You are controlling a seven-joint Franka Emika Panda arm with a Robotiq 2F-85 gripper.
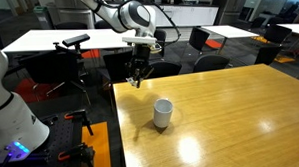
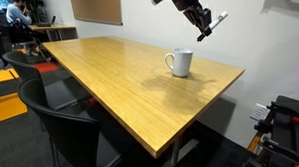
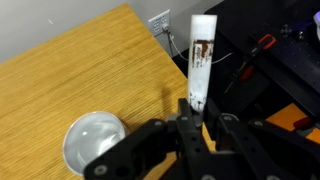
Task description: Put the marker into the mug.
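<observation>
Above the mug (image 1: 163, 113) and toward the table's far edge, in an exterior view, the gripper (image 1: 136, 80) hangs pointing down over the wooden table (image 1: 235, 106). What it carries is too small to tell here. Mug upright, mouth open, apart from the tool.

Up and to one side of the mug (image 2: 179, 63), in an exterior view, the gripper (image 2: 203, 31) is well clear of the rim. The marker (image 2: 218, 21) sticks out of it at a tilt. Judged: the height lets the stick pass over the rim.

Wrist view: jaws narrow, clamped on one end of the marker (image 3: 202, 60), whitish body running away from them. It is off to the side of the mug (image 3: 95, 143), not over its mouth. Judged: carry step. The marker must be centred over the mouth before lowering.
</observation>
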